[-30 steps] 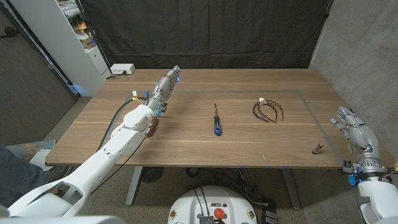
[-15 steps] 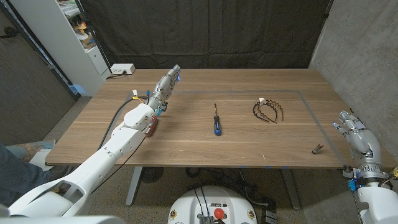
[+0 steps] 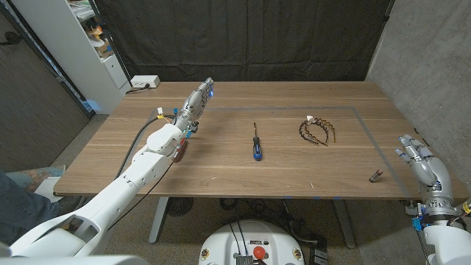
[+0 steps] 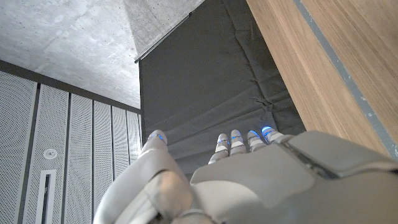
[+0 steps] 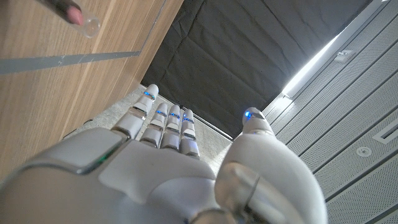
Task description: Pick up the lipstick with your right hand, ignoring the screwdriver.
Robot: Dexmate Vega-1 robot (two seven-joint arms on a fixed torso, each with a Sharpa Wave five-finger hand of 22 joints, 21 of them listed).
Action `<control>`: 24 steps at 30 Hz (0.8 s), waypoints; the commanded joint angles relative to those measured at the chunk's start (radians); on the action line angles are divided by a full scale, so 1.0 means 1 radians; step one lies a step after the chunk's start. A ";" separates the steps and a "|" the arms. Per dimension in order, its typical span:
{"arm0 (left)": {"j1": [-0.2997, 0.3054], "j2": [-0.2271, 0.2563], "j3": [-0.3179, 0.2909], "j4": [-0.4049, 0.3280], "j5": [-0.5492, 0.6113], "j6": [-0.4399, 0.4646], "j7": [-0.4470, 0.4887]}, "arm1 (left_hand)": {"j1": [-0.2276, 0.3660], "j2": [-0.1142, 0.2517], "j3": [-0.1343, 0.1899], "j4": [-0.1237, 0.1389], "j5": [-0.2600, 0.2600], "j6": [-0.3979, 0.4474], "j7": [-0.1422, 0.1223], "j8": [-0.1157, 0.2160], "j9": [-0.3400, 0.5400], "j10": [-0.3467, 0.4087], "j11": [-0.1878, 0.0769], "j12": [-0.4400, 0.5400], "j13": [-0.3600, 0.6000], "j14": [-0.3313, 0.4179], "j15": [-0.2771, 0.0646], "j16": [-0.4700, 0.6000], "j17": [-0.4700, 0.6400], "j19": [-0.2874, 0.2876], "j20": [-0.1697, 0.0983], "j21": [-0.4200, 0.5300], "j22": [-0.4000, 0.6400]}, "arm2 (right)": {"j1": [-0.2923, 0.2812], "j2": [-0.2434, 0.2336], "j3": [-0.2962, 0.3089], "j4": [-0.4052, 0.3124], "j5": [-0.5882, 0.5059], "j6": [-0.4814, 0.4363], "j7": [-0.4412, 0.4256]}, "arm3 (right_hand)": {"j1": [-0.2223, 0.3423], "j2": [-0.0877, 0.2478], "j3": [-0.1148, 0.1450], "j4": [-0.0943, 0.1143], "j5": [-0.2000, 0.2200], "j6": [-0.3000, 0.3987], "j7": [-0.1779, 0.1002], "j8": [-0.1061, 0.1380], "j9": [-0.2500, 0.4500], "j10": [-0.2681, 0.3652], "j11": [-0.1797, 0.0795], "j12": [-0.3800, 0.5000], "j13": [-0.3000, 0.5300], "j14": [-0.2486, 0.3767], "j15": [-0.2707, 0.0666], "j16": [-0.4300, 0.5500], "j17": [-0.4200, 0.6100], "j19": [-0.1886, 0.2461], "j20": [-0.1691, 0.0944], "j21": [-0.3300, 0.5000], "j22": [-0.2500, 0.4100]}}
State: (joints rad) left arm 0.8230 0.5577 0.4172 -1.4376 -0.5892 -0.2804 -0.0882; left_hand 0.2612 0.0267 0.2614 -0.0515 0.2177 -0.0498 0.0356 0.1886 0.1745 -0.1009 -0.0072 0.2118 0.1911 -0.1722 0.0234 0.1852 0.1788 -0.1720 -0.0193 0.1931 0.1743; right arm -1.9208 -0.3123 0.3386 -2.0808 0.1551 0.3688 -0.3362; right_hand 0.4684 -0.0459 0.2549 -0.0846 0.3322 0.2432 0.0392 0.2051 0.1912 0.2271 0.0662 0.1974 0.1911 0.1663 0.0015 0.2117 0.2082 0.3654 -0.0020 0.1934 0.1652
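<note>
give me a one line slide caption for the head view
Right hand open off the table's right edge, lipstick untouched nearby; screwdriver and hairbands mid-table, left hand extended.

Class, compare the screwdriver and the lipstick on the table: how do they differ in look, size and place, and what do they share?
The screwdriver is longer, with a blue handle and a thin dark shaft; the lipstick is a short, dark stub. The screwdriver lies near the table's middle; the lipstick lies near the right end, close to the right hand. The screwdriver points away from the robot; the lipstick lies slanted. Both lie flat on the wood, untouched.
</note>
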 commanded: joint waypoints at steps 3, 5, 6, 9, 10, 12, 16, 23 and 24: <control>0.012 0.007 -0.004 -0.023 0.007 0.003 0.016 | 0.003 0.008 0.002 -0.005 0.000 -0.001 -0.002 -0.002 0.003 -0.005 -0.004 -0.003 0.001 -0.007 -0.002 0.002 0.003 -0.050 0.008 0.003 0.006 | -0.004 0.016 0.007 -0.003 -0.085 -0.027 -0.041 | 0.029 -0.005 0.004 -0.018 0.004 -0.011 -0.013 -0.006 0.000 0.008 -0.002 0.004 -0.001 0.008 -0.004 0.000 -0.001 0.010 -0.002 0.001 0.005; 0.013 0.007 -0.005 -0.025 0.009 0.001 0.020 | 0.003 0.008 0.002 -0.005 0.000 0.000 -0.003 -0.002 0.003 -0.006 -0.004 -0.003 0.001 -0.007 -0.001 0.002 0.003 -0.050 0.009 0.003 0.006 | -0.005 0.020 0.009 -0.001 -0.093 -0.026 -0.047 | 0.041 -0.009 0.005 -0.026 0.007 -0.027 -0.015 -0.012 0.000 0.007 -0.003 0.003 -0.001 0.007 -0.003 -0.001 -0.002 0.011 -0.003 0.001 0.005; 0.014 0.006 -0.005 -0.027 0.009 0.002 0.022 | 0.003 0.008 0.002 -0.005 0.000 -0.001 -0.003 -0.002 0.003 -0.006 -0.005 -0.003 0.001 -0.007 -0.001 0.002 0.003 -0.050 0.010 0.003 0.006 | -0.006 0.022 0.009 -0.002 -0.100 -0.029 -0.051 | 0.043 -0.009 0.005 -0.028 0.008 -0.031 -0.016 -0.013 0.000 0.006 -0.003 0.002 -0.001 0.007 -0.003 -0.001 -0.002 0.011 -0.003 0.001 0.005; 0.013 0.006 -0.005 -0.025 0.009 -0.001 0.020 | 0.003 0.008 0.002 -0.006 0.000 -0.001 -0.003 -0.002 0.003 -0.006 -0.006 -0.004 0.001 -0.008 -0.002 0.001 0.003 -0.050 0.011 0.003 0.006 | -0.012 0.027 0.012 -0.004 -0.125 -0.036 -0.065 | 0.051 -0.012 0.006 -0.033 0.009 -0.040 -0.018 -0.016 0.000 0.004 -0.004 0.001 -0.001 0.007 -0.004 -0.001 -0.002 0.013 -0.004 0.001 0.005; 0.011 0.007 -0.004 -0.024 0.011 0.001 0.019 | 0.003 0.008 0.002 -0.006 0.000 0.000 -0.003 -0.001 0.003 -0.006 -0.006 -0.004 0.001 -0.008 -0.001 0.001 0.003 -0.051 0.012 0.003 0.006 | -0.014 0.028 0.013 -0.004 -0.132 -0.039 -0.069 | 0.052 -0.012 0.006 -0.034 0.010 -0.042 -0.018 -0.016 0.000 0.004 -0.003 0.001 -0.001 0.007 -0.005 -0.001 -0.002 0.013 -0.004 0.001 0.005; 0.009 0.005 -0.005 -0.021 0.006 0.001 0.016 | 0.003 0.009 0.002 -0.006 0.000 -0.001 -0.005 -0.002 0.003 -0.006 -0.006 -0.004 0.001 -0.008 -0.003 0.001 0.003 -0.051 0.013 0.003 0.006 | -0.017 0.033 0.014 -0.007 -0.146 -0.043 -0.078 | 0.059 -0.014 0.007 -0.038 0.011 -0.051 -0.019 -0.019 0.000 0.003 -0.005 0.000 -0.001 0.007 -0.005 -0.002 -0.003 0.013 -0.005 0.001 0.005; 0.004 0.000 -0.004 -0.013 0.006 -0.005 0.013 | 0.003 0.009 0.002 -0.006 -0.001 -0.001 -0.005 -0.002 0.003 -0.007 -0.006 -0.004 0.001 -0.008 -0.004 0.001 0.003 -0.052 0.014 0.003 0.006 | -0.025 0.041 0.014 -0.012 -0.171 -0.054 -0.092 | 0.069 -0.018 0.008 -0.044 0.013 -0.058 -0.021 -0.020 0.000 0.003 -0.008 0.000 -0.001 0.007 -0.006 -0.002 -0.003 0.015 -0.005 0.001 0.005; 0.001 -0.002 -0.003 -0.004 0.004 -0.004 0.008 | 0.003 0.009 0.001 -0.007 -0.001 0.001 -0.006 -0.001 0.003 -0.007 -0.006 -0.004 0.001 -0.008 -0.004 0.002 0.003 -0.052 0.015 0.003 0.006 | -0.032 0.053 0.003 -0.016 -0.199 -0.066 -0.111 | 0.097 -0.031 0.010 -0.062 0.021 -0.074 -0.021 -0.021 0.000 0.021 -0.005 0.005 -0.001 0.014 -0.006 -0.001 -0.004 0.020 -0.005 0.001 0.004; 0.000 -0.002 -0.004 -0.003 0.003 -0.004 0.008 | 0.003 0.009 0.001 -0.007 -0.001 0.000 -0.007 -0.001 0.003 -0.007 -0.005 -0.004 0.001 -0.008 -0.003 0.002 0.003 -0.052 0.015 0.003 0.006 | -0.034 0.053 0.002 -0.017 -0.201 -0.069 -0.112 | 0.100 -0.033 0.010 -0.063 0.023 -0.076 -0.020 -0.021 0.000 0.022 -0.005 0.005 -0.001 0.015 -0.007 -0.001 -0.004 0.021 -0.005 0.001 0.004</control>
State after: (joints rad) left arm 0.8301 0.5601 0.4140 -1.4549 -0.5814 -0.2788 -0.0732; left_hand 0.2612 0.0267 0.2589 -0.0539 0.2178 -0.0498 0.0356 0.1886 0.1745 -0.1009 -0.0072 0.2118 0.1911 -0.1723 0.0234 0.1852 0.1788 -0.1720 -0.0119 0.1931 0.1790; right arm -1.9424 -0.2754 0.3497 -2.0913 0.0057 0.3202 -0.4157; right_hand 0.5542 -0.0769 0.2652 -0.1382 0.3478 0.1746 0.0180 0.1873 0.1913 0.2347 0.0595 0.1974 0.1911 0.1718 -0.0039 0.2117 0.2044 0.3747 -0.0108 0.1934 0.1652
